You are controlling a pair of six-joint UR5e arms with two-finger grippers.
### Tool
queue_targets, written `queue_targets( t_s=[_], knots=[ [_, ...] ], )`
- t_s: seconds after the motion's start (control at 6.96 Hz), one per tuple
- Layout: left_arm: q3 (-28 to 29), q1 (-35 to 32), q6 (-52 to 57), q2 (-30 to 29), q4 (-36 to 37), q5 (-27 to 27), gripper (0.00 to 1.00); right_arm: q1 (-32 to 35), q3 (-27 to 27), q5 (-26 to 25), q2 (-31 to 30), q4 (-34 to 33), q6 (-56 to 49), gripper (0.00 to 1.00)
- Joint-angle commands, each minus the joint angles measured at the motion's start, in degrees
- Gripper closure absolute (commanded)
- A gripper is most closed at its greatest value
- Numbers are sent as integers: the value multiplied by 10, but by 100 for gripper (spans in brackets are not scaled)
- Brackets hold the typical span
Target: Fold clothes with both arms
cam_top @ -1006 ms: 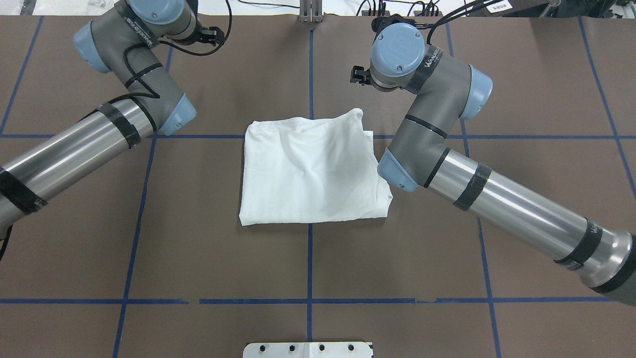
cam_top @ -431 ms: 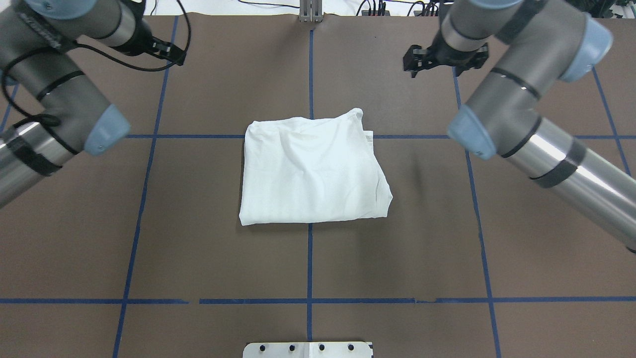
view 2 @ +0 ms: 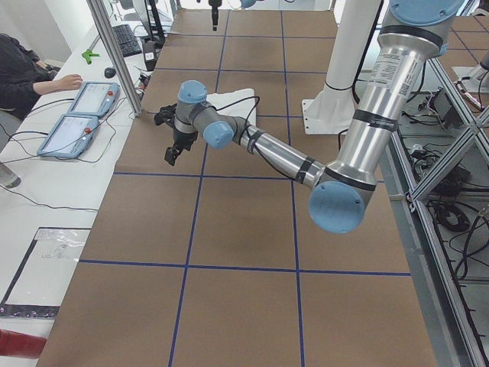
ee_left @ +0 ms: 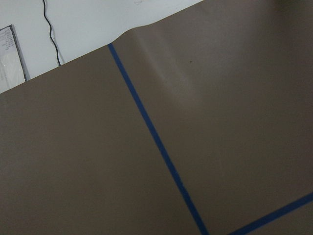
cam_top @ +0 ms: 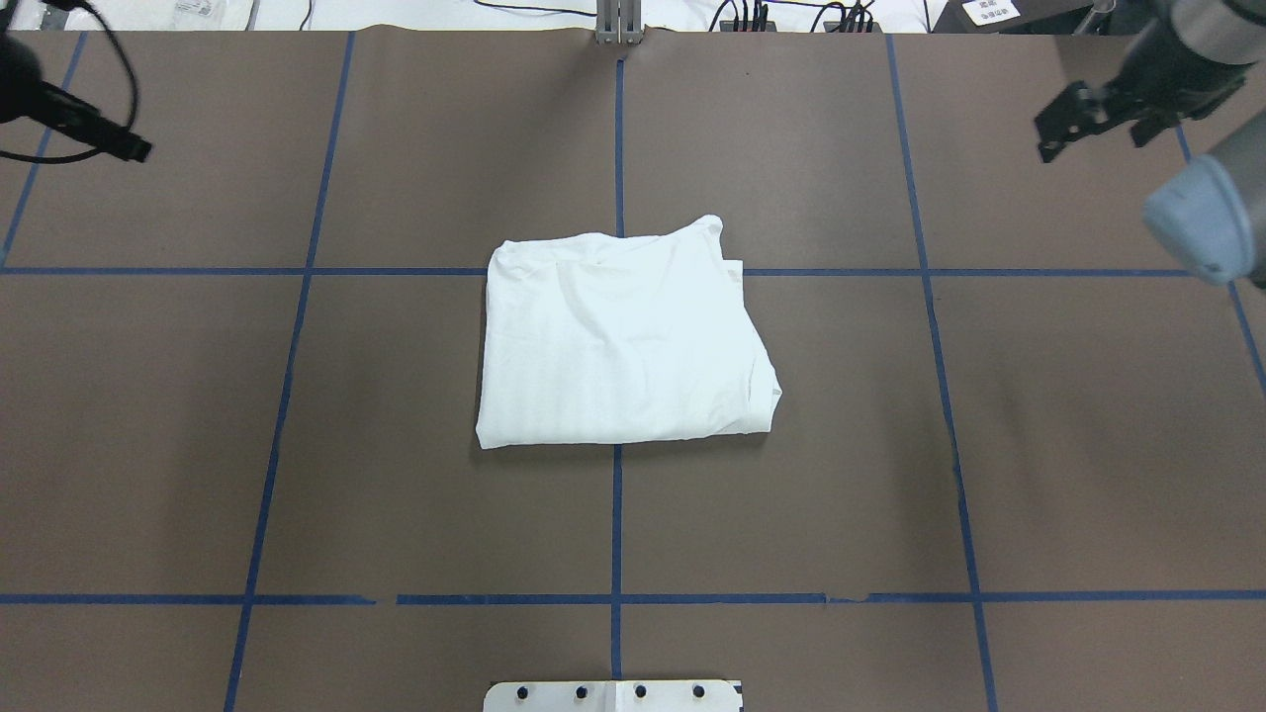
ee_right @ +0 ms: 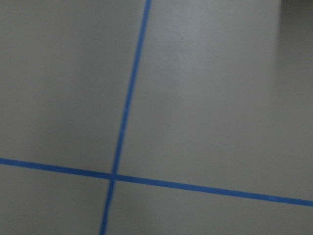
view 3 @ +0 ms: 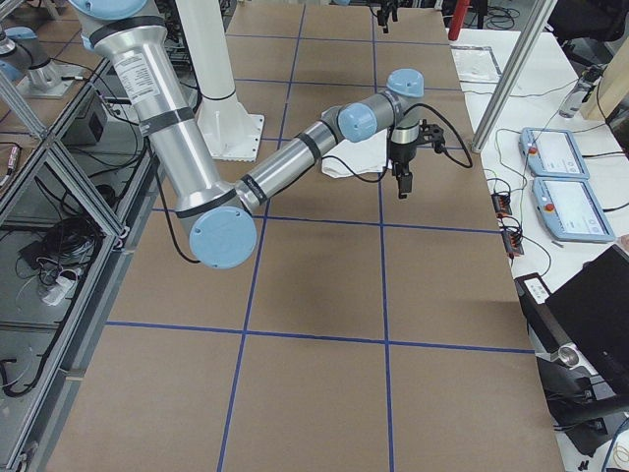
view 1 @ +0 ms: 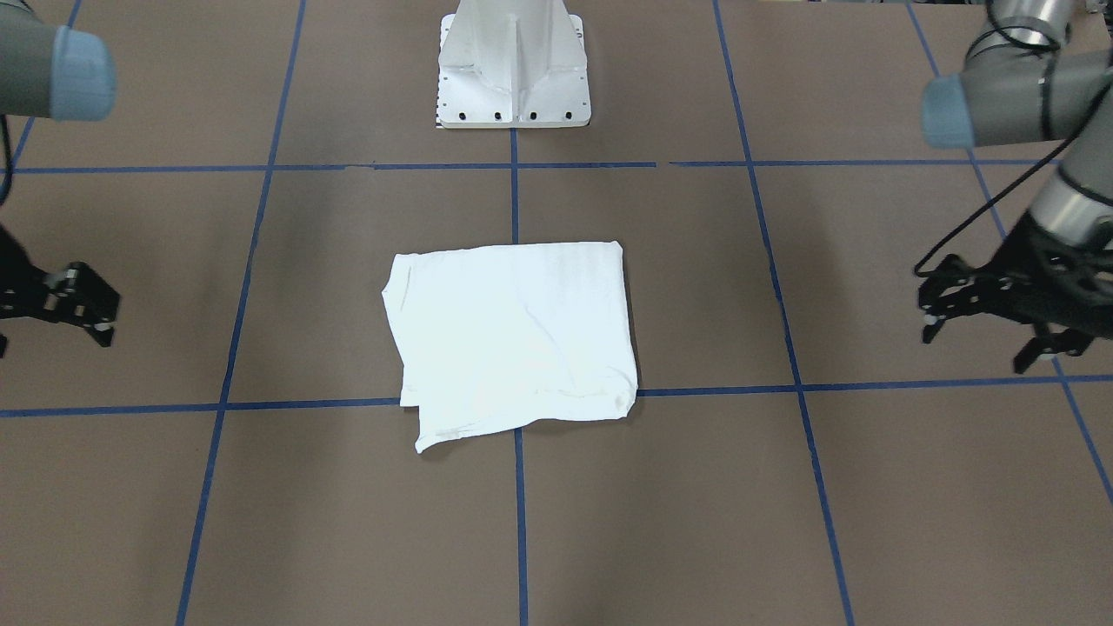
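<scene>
Cloth sits mid-table: the folded white T-shirt (cam_top: 623, 346) lies flat, straight out from the pedestal (view 1: 513, 69), nearly square with no clear long axis. To either side of it, well apart and about equally far, the left gripper (view 1: 978, 339) and right gripper (cam_top: 1088, 133) hang with jaws spread, holding nothing.

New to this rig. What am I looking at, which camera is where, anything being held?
Two robot arms on a white pedestal share a brown table gridded with blue tape. One camera looks down from behind the robot, one faces it from across the table, one sits at each table end, and one rides on each wrist; the wrist views show mostly bare table. A white T-shirt, folded to a rough rectangle, lies mid-table. The left arm and right arm are out to either side, jaws open, holding nothing.
</scene>
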Motion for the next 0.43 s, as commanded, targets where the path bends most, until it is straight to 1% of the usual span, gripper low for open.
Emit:
queue_targets(
  t_s=[0.0, 0.14, 0.29],
  knots=[
    [-1, -116, 93, 132, -2, -90, 0, 108, 7, 45, -130, 1, -169, 0],
    [26, -165, 87, 153, -7, -49, 0, 122, 14, 38, -208, 14, -190, 0],
    [32, -193, 89, 158, 2, -42, 0, 137, 13, 40, -245, 23, -192, 0]
  ],
)
